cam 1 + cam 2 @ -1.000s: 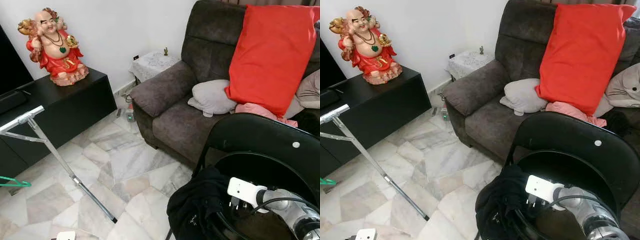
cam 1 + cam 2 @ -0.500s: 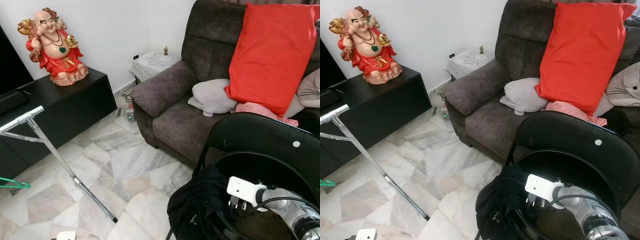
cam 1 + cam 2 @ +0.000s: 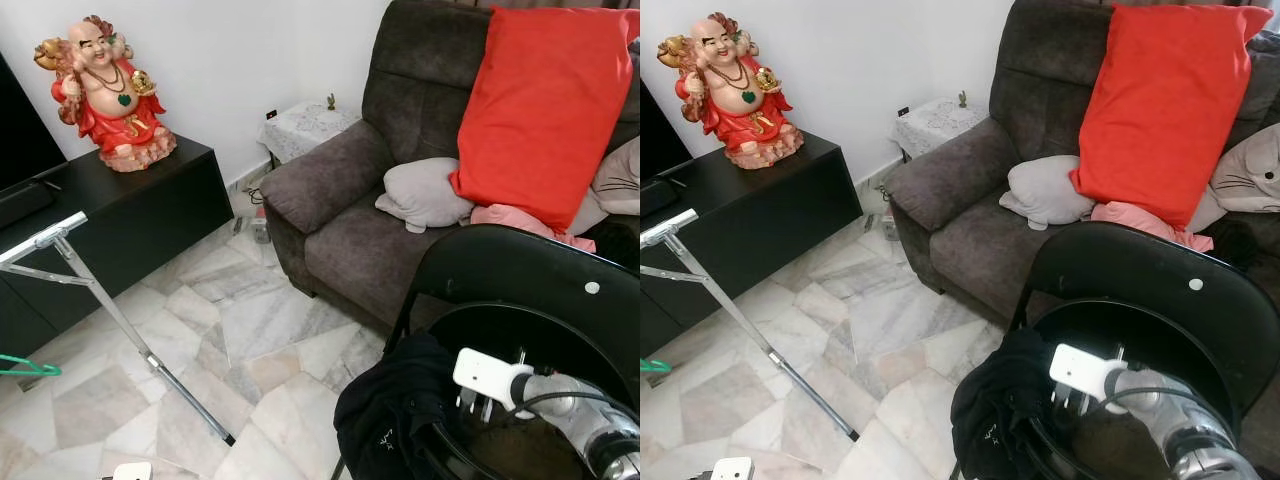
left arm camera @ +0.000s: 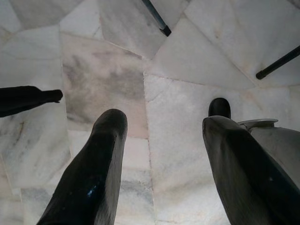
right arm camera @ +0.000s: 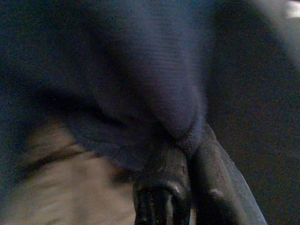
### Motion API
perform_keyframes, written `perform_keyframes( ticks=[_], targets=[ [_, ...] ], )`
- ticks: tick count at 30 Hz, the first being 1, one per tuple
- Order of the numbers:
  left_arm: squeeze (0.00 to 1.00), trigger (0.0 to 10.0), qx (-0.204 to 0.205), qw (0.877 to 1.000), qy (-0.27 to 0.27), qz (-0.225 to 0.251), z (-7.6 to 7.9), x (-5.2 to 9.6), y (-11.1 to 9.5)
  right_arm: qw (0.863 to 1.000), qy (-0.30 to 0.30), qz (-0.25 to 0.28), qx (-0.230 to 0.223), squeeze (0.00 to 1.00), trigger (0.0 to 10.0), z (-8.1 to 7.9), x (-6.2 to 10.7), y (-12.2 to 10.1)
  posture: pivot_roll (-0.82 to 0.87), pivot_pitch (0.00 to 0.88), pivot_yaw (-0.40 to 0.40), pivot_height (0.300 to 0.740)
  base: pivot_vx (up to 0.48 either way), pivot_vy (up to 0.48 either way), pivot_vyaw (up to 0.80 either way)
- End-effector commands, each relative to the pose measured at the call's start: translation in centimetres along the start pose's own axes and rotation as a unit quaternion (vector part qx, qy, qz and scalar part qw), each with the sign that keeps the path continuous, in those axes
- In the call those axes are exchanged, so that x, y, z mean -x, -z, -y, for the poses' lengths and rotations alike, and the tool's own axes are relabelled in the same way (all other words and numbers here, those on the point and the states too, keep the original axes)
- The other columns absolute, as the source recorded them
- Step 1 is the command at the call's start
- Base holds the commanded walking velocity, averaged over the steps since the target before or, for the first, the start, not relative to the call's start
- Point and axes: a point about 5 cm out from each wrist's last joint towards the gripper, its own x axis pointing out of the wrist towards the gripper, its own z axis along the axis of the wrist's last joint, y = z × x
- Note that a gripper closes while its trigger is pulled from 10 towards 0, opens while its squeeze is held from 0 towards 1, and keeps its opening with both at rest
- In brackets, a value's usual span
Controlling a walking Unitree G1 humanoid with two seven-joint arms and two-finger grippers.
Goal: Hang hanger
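Your right gripper, closed on the dark garment over the black chair, had lifted slightly; left gripper hung open. Hanging remained pending.

We are in a home living room: a brown sofa with a red cushion, a laughing Buddha figure on a low black cabinet, a marble floor, and a lace-covered side table by the white wall.
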Motion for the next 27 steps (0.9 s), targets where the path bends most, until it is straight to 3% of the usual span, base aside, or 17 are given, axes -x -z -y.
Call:
perform_keyframes(
  ticks=[1, 5, 6, 8, 10, 11, 14, 17, 21, 24, 26, 27],
  targets=[
    [0.00, 10.0, -0.001, 1.000, -0.007, -0.009, -0.3, 0.1, 0.4, 0.995, 0.086, 0.029, -0.036, 0.00, 0.0, 3.0, 0.4, -1.4, 0.03, 0.050, 0.137, 0.740, 0.000, 0.000, 0.00],
    [0.00, 10.0, -0.003, 1.000, -0.006, -0.009, -0.2, 0.1, 0.3, 0.979, 0.175, 0.082, -0.069, 0.00, 0.0, 5.5, 0.9, -3.3, 0.03, 0.048, 0.136, 0.740, 0.000, 0.000, 0.00],
    [0.00, 10.0, -0.004, 1.000, -0.006, -0.008, -0.1, 0.0, 0.2, 0.959, 0.226, 0.139, -0.104, 0.00, 0.0, 7.2, 1.5, -5.1, 0.02, 0.043, 0.137, 0.740, 0.000, 0.000, 0.00],
    [0.00, 10.0, -0.004, 1.000, -0.005, -0.007, -0.1, 0.0, 0.2, 0.943, 0.252, 0.178, -0.121, 0.00, 0.0, 8.2, 2.0, -6.3, 0.02, 0.043, 0.137, 0.740, 0.000, 0.000, 0.00],
    [0.00, 10.0, -0.005, 1.000, -0.005, -0.007, -0.1, 0.0, 0.1, 0.937, 0.259, 0.196, -0.125, 0.00, 0.0, 8.5, 2.3, -7.0, 0.02, 0.039, 0.136, 0.740, 0.000, 0.000, 0.00],
    [0.00, 10.0, -0.006, 1.000, -0.004, -0.005, 0.0, 0.0, 0.0, 0.922, 0.277, 0.237, -0.133, 0.00, 0.0, 9.2, 2.8, -8.5, 0.01, 0.030, 0.135, 0.740, 0.000, 0.000, 0.00],
    [0.00, 10.0, -0.009, 1.000, -0.004, 0.001, 0.1, -0.1, -0.3, 0.898, 0.290, 0.295, -0.146, 0.00, 0.0, 9.8, 3.6, -10.9, 0.01, 0.023, 0.134, 0.740, 0.000, 0.000, 0.00],
    [0.00, 10.0, -0.013, 1.000, -0.008, 0.023, -0.2, -0.3, -1.6, 0.891, 0.268, 0.344, -0.127, 0.00, 0.0, 9.2, 3.8, -13.6, 0.01, 0.015, 0.133, 0.740, 0.000, 0.000, 0.00],
    [0.00, 10.0, -0.025, 0.996, -0.012, 0.087, -1.3, -0.4, -5.2, 0.888, 0.248, 0.368, -0.122, 0.00, 0.0, 8.3, 3.8, -15.3, 0.02, 0.007, 0.128, 0.740, 0.000, 0.000, 0.00],
    [0.00, 10.0, -0.038, 0.983, -0.002, 0.180, -2.2, 0.0, -10.6, 0.877, 0.209, 0.418, -0.113, 0.00, 0.0, 7.6, 4.9, -17.2, 0.02, 0.005, 0.126, 0.740, 0.000, 0.000, 0.00],
    [0.00, 10.0, -0.041, 0.978, 0.013, 0.206, -2.0, 0.2, -12.2, 0.873, 0.185, 0.441, -0.095, 0.00, 0.0, 7.0, 5.3, -18.0, 0.01, 0.006, 0.123, 0.740, 0.000, 0.000, 0.00],
    [0.00, 10.0, -0.051, 0.970, 0.033, 0.234, -1.5, 0.4, -14.0, 0.871, 0.160, 0.457, -0.089, 0.00, 0.0, 6.3, 5.4, -18.6, 0.02, 0.005, 0.120, 0.740, 0.000, 0.000, 0.00]
  ],
)
